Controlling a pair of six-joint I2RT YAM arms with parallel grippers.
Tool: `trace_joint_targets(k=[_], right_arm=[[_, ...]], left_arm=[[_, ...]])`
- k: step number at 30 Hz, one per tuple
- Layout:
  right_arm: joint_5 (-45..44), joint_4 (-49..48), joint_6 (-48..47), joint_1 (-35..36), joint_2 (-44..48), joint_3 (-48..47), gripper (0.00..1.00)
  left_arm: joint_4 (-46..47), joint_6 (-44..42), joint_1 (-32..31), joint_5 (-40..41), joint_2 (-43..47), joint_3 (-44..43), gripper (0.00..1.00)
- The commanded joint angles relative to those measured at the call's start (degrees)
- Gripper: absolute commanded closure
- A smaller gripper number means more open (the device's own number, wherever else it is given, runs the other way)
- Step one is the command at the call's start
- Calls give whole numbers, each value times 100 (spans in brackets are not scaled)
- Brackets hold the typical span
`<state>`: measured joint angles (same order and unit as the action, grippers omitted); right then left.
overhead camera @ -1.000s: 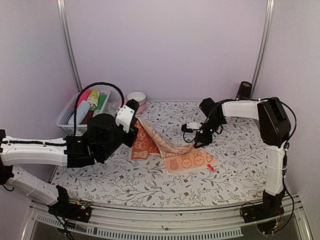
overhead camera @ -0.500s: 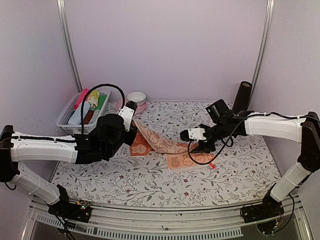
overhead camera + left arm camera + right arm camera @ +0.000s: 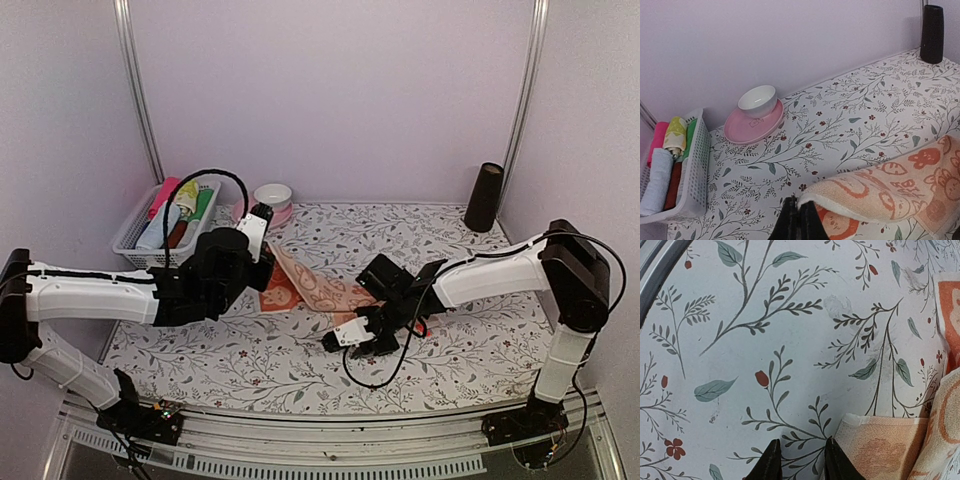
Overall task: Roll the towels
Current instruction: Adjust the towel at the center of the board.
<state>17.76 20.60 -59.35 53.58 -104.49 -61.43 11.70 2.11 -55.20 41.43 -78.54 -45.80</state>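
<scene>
The peach-orange towel with pale prints lies partly folded mid-table. My left gripper is shut on its left edge and holds that edge lifted, so the cloth curls over itself in the left wrist view. My right gripper is open and low over the sheet. In the right wrist view, the right gripper has its right fingertip just beside the towel's near corner, with nothing between the jaws. A pale blue rolled cloth lies in the basket and also shows in the left wrist view.
A white basket with several coloured rolls stands at the back left. A white bowl on a pink plate sits beside it. A black cylinder stands at the back right. The table's metal front rail is close to my right gripper.
My right arm has moved low over the table to the front of the towel, to its near corner. My left gripper keeps hold of the lifted edge.
</scene>
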Motion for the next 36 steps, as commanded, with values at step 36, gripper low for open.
trace_joint_targets(k=[36], right_arm=[[-1469,-489,439,203,-1066,-188,77]], left_arm=[[330,307,216,-144,585,798,100]])
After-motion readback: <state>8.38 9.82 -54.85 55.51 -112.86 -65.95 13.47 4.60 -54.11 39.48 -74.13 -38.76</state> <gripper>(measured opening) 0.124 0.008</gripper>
